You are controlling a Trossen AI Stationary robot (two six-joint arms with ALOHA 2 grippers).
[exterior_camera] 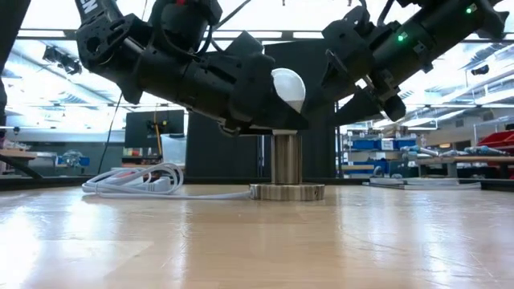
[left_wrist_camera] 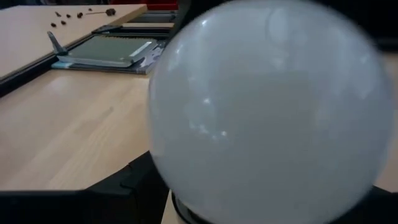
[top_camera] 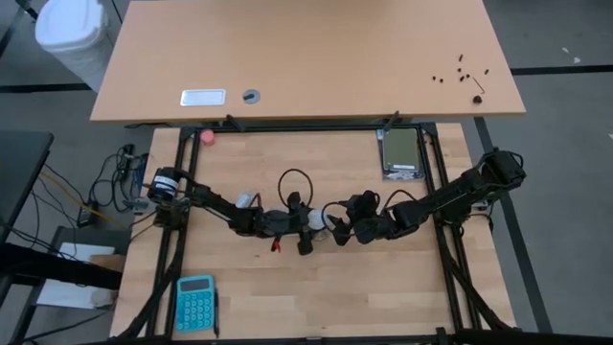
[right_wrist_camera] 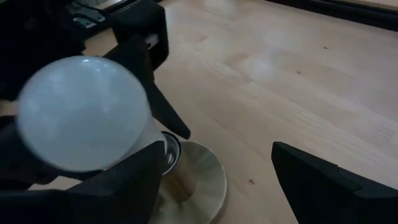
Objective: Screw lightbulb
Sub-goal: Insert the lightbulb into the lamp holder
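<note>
**Now at the socket: bulb held over its post, ready for turning**

Now the lightbulb point(exterior_camera: 287, 88) sits at the middle of the table point(top_camera: 383, 287), directly above the upright metal socket point(exterior_camera: 286, 159), whose round base rests flat on the wood with a white cord point(exterior_camera: 136, 181) trailing away beside it. The bulb's screw end points down into the socket's mouth; whether any thread has caught cannot be told from these views.

The left tool point(exterior_camera: 269, 100) has its dark fingers on either side of the bulb, closed around the lower part of the globe near the neck. In the left wrist view the white globe point(left_wrist_camera: 264, 112) fills nearly everything. The right tool point(right_wrist_camera: 211, 180) hovers just beside the bulb, its fingers spread wide and holding nothing, one on each side of the socket's base in its own wrist view.

As a judgement, the bulb is light, rigid and fragile: thin frosted glass, smooth enough to slip under a turning grip. The safest hold is low on the globe where it narrows, with a gentle squeeze that keeps the bulb upright while it twists. A tilted bulb would likely cross the threads, and too hard a pinch could crack the glass. The socket stands free, so the empty right tool may need to steady it.
</note>
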